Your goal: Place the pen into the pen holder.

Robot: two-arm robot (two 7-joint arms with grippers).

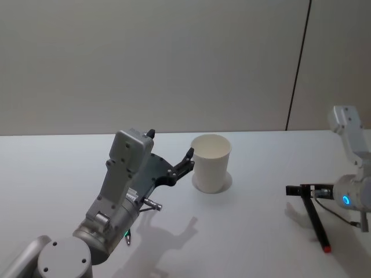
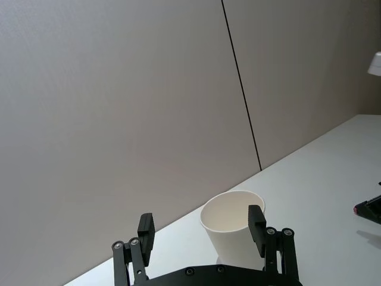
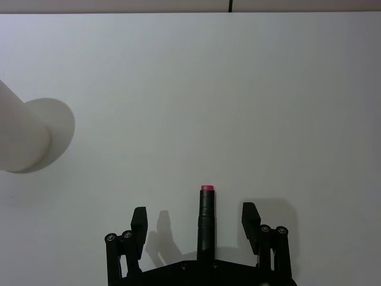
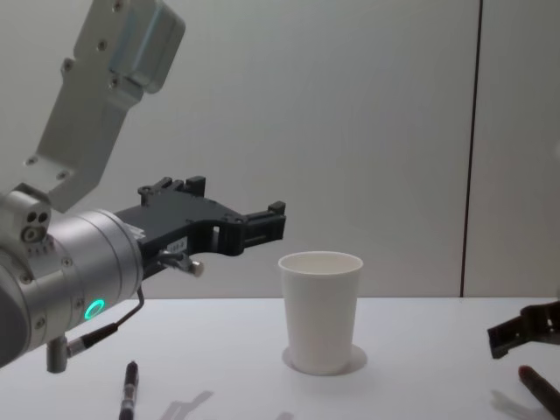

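Two claws are over the white table [image 1: 249, 231], and we see both with their fingers spread apart. The left claw [image 2: 201, 229] is raised off the table, reaching forward and gripping nothing. Just ahead of it stands the cup [image 2: 229, 233], upright on its base with its mouth up. From the wrist, one finger [image 2: 256, 225] crosses in front of the cup's side while the other finger [image 2: 146, 233] hangs clear of it. From the chest, the claw's tip sits a little above the rim and just to its side, with a gap between, so we judge the claw near the cup [image 4: 320, 306] but not on it. Behind and below this claw a slim dark stick [image 4: 129, 391] shows near the table; we cannot tell what it is.

The right claw [image 3: 194, 218] is low over the table, with the cup well apart from it, far off to its side. The pen [image 3: 206, 221] runs straight out between this claw's two fingers, black with a red end pointing away from the palm. Neither finger touches it, and bare table shows on both sides. From the head, the pen [image 1: 316, 223] slants from under the claw toward the robot, red end nearest the robot. It looks to lie on the table, though we cannot tell for certain.
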